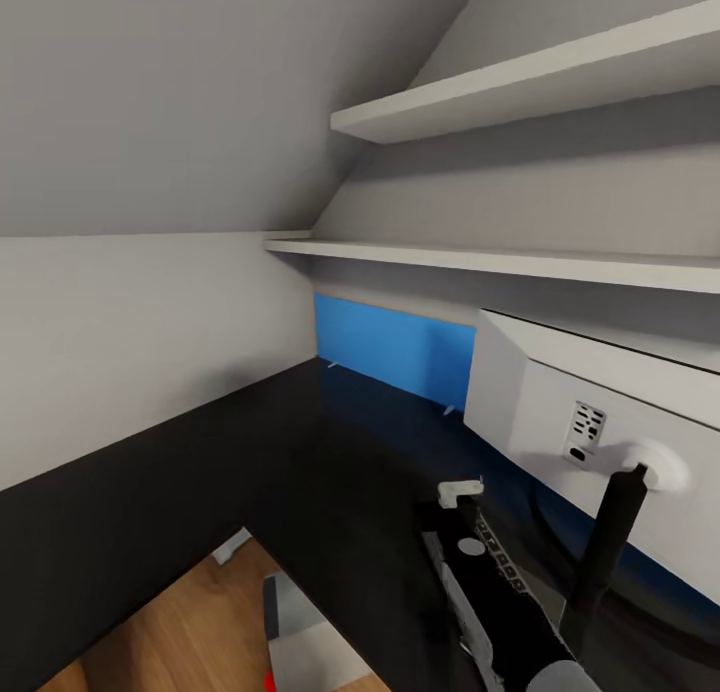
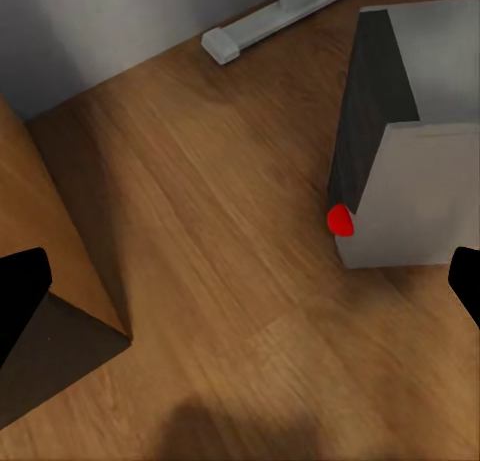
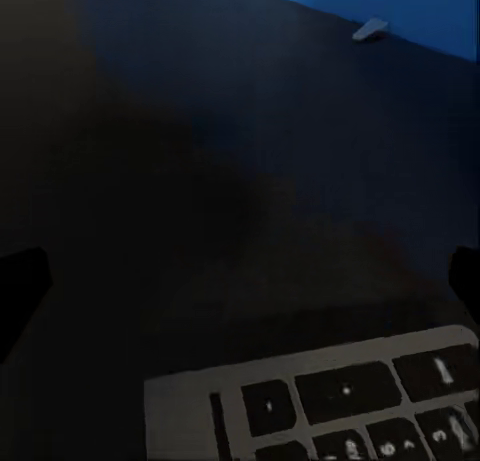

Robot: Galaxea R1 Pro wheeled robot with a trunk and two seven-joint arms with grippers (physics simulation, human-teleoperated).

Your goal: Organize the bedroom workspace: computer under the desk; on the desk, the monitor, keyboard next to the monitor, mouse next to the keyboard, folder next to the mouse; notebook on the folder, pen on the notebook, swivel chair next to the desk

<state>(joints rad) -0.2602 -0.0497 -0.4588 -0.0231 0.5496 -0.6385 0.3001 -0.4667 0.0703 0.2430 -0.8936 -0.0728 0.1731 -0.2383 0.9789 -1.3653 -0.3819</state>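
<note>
The keyboard (image 1: pixel 490 582) lies on the desk (image 1: pixel 300 452) at lower right of the head view, beside the monitor (image 1: pixel 590 442). Both grippers' jaws stand spread, empty. Advise squaring the keyboard parallel to the monitor.

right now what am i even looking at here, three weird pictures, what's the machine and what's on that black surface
These are simulator renders from a wheeled robot with two arms, one moment seen by three cameras.

The head view looks down from the robot's head at a black desk under white shelves. The white box at right is the back of the monitor, standing on the desk on its black stand. A blue wall panel runs behind it. The keyboard lies on the desk by the stand.

The right wrist view looks along the right gripper. Its two dark fingertips sit wide apart at the picture's edges, open, holding nothing, with the keyboard's corner in front of them.

The left wrist view looks along the left gripper, also open and empty, at the wood floor and the grey computer with its red light.
</note>
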